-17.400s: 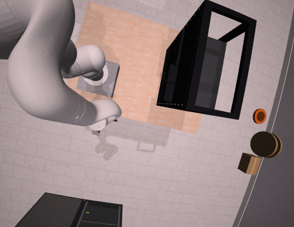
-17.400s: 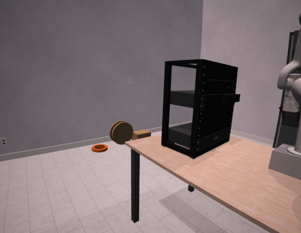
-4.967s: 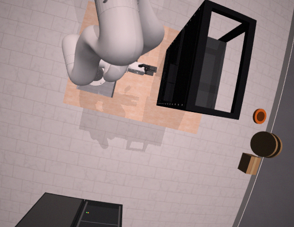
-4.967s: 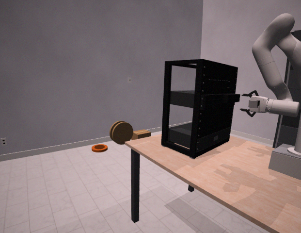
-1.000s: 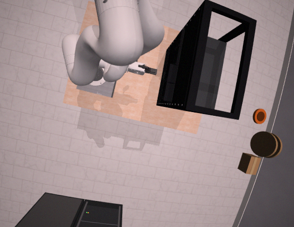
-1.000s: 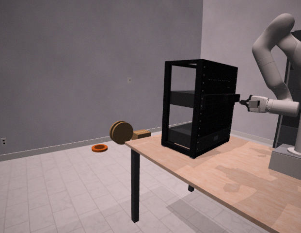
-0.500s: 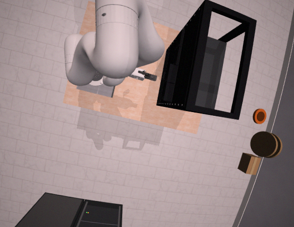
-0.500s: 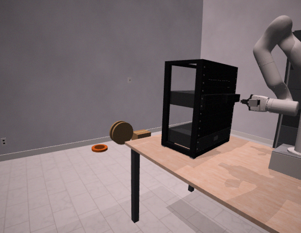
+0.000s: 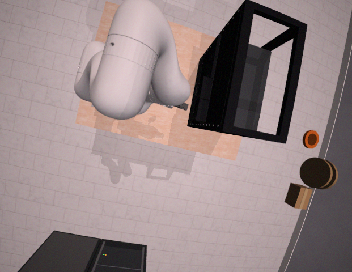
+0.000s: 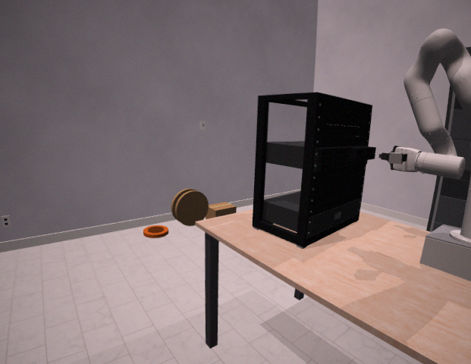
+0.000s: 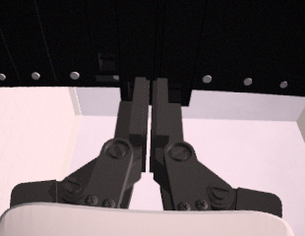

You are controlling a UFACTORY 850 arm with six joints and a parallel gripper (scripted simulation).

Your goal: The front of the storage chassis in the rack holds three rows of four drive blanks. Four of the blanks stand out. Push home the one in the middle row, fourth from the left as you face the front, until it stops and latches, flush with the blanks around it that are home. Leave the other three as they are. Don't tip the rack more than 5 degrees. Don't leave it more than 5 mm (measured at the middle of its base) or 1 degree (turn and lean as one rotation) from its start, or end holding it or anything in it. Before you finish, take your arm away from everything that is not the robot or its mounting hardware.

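Observation:
The black rack [image 10: 312, 166] stands on the wooden table [image 10: 365, 270], its dark front facing my arm. A dark blank [image 10: 368, 152] sticks out from the chassis front at mid height. My gripper [image 10: 380, 156] is shut and empty, level with that blank and a short gap from its face. In the wrist view my shut fingers point at the black chassis front [image 11: 152, 20], the tips at or very near it; I cannot tell single blanks apart there. From above, the gripper [image 9: 183, 106] shows just left of the rack front [image 9: 203, 88].
The arm base [image 10: 450, 250] stands on the table's right end. An orange ring [image 10: 155, 231], a brown disc [image 10: 189, 206] and a cardboard box [image 10: 221, 209] lie on the floor beyond the table. A dark cabinet [image 9: 82, 253] stands apart.

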